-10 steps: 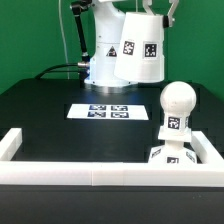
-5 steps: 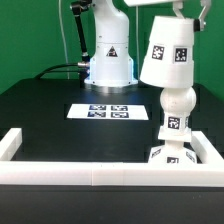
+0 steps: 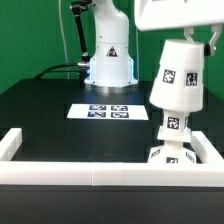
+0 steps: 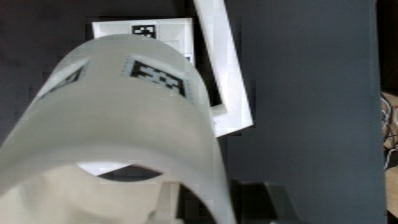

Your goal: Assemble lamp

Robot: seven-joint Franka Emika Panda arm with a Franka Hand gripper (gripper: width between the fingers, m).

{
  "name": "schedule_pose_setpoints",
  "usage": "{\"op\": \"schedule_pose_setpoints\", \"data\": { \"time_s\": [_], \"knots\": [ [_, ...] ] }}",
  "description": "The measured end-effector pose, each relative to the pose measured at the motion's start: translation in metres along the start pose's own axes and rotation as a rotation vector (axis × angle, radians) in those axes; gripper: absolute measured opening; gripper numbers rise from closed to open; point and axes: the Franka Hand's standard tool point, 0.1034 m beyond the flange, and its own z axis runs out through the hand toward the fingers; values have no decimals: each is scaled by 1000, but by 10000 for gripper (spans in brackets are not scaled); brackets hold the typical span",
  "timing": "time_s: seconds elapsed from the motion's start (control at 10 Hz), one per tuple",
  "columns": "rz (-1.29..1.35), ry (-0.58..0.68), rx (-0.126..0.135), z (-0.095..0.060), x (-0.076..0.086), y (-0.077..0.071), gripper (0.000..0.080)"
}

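Exterior view: the shade (image 3: 180,73) was seen held aloft directly over the bulb (image 3: 173,122), with its lower rim drawn down around the bulb's ball top, so that the ball itself was hidden. The shade was tilted slightly rather than plumb. Whether its rim touched the bulb could not be determined.

The bulb stood upright on the base (image 3: 170,155), and the base lay against the inner corner of the border frame (image 3: 60,172) at the exterior view's right. The bulb-to-base step was therefore judged complete, the two parts appearing joined and standing unaided.

The marker board (image 3: 106,111) lay flat on the table (image 3: 40,110), well apart from the base, toward the exterior view's left and further from the camera.

The gripper (image 3: 176,18) was positioned above the shade, and only part of it was in view at the upper edge of the picture. The shade hung clear of the table and was not yet seated, so it was judged to be carried by the gripper; the fingers and their contact with the shade's top were visible, and their opening was narrow.

In the wrist view, the shade (image 4: 125,130) filled most of the picture, its tag facing the camera, with the base beyond it.

Remaining work was judged to be the final step only: the shade was to be levelled, lowered fully over the bulb, seated, and released.
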Motion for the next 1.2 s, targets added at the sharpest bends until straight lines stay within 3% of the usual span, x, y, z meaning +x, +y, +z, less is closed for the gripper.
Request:
{"op": "schedule_pose_setpoints", "data": {
  "time_s": [0.5,1.1,1.2],
  "knots": [
    [-7,-25,-20,32,-5,2,44],
    [-21,-28,-23,34,-3,8,44],
    [-31,-28,-22,31,-2,11,227]
  ]
}}
